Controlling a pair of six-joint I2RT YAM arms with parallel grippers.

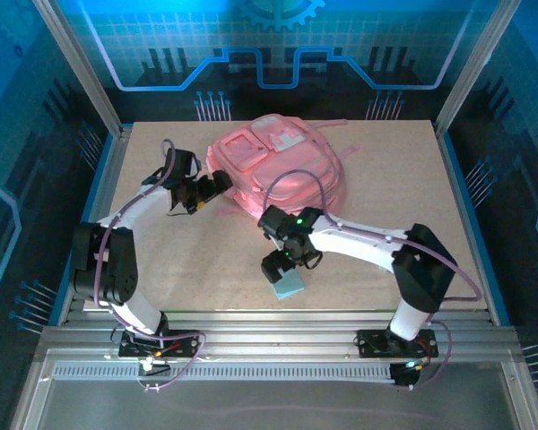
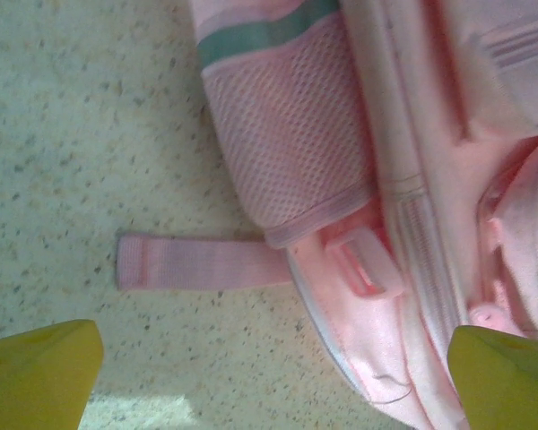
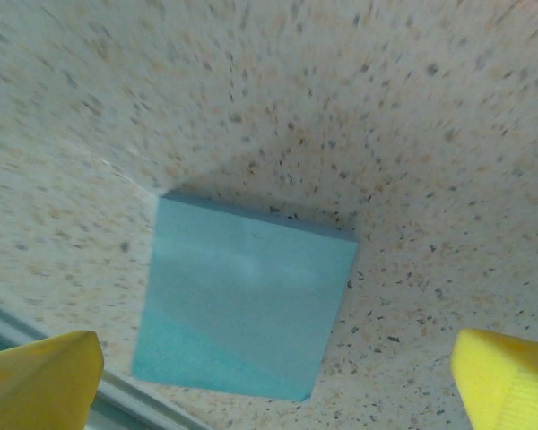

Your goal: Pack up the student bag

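White-and-black jointed left arm (image 1: 130, 215) and right arm (image 1: 363, 240); purple looping cables (image 1: 298, 177); right gripper (image 3: 273, 381) pads (image 3: 40, 376) yellow, at seven and five o'clock.

Pink student bag (image 1: 282, 175) with teal-banded mesh pocket (image 2: 287, 152), pale blue pad (image 3: 242, 300), speckled beige table (image 1: 403, 179), yellow fingertips (image 3: 45, 376)

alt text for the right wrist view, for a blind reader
A flat, light blue square pad lies on the speckled table, close to its edge. The right gripper's two yellow fingers stand wide open at the lower corners, not touching it.
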